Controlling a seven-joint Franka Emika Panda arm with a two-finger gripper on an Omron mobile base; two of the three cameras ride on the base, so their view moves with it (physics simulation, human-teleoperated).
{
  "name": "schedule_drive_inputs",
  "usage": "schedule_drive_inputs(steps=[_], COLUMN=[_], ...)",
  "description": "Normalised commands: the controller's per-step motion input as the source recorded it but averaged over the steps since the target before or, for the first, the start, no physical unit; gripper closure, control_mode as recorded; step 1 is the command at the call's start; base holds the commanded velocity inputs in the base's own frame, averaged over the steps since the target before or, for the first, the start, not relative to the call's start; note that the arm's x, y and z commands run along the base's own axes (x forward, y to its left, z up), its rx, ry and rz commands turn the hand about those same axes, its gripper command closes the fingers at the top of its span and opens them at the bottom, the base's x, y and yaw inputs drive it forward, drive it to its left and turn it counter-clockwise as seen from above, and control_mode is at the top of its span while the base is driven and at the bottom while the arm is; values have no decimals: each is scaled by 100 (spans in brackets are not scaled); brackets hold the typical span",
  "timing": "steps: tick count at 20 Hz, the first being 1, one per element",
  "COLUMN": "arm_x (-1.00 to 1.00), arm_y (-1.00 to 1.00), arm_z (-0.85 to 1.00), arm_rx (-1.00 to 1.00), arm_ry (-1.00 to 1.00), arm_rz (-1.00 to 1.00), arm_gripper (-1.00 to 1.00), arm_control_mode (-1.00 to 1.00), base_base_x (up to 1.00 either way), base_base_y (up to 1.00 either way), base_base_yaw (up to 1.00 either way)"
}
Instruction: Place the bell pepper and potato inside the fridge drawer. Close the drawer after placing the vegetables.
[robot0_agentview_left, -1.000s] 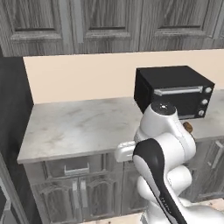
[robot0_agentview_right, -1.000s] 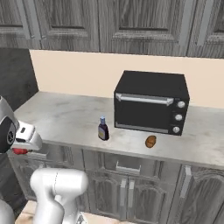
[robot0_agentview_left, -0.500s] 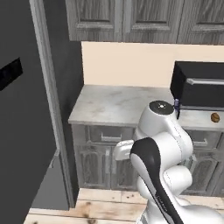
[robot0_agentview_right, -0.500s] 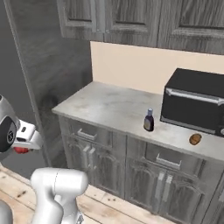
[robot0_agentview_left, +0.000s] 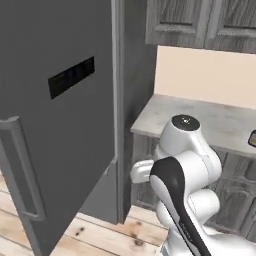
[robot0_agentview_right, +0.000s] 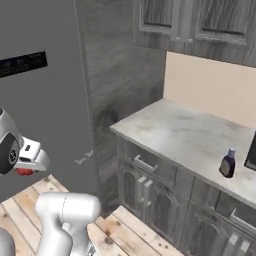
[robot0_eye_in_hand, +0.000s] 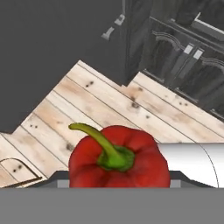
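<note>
The bell pepper (robot0_eye_in_hand: 118, 162), glossy red with a curved green stem, sits close in front of the hand camera above the wooden floor. My gripper (robot0_agentview_right: 26, 166) is shut on it, low at the left edge of the right base view, where a bit of the red bell pepper (robot0_agentview_right: 21, 172) shows under the white hand. The potato and the fridge drawer are out of view.
A tall dark grey fridge door (robot0_agentview_left: 60, 125) with a long handle (robot0_agentview_left: 22, 172) stands at the left. To its right runs a marble counter (robot0_agentview_right: 185, 135) over grey cabinets, with a small bottle (robot0_agentview_right: 227, 162) on it. Wooden floor (robot0_eye_in_hand: 109, 100) lies below the hand.
The whole picture has shifted as the base swung left: the potato and all but an edge of the black oven left the views and the fridge came in. The hand keeps its grip.
</note>
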Motion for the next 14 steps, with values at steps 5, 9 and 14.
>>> schedule_drive_inputs(steps=[5,9,14], arm_x=[0,0,0], arm_y=[0,0,0], arm_z=[0,0,0], arm_rx=[0,0,0], arm_ry=[0,0,0], arm_rz=[0,0,0], arm_gripper=[100,100,100], arm_control_mode=[100,100,100], base_base_x=[-40,-56,-76], base_base_y=[31,2,0], base_base_yaw=[67,67,66])
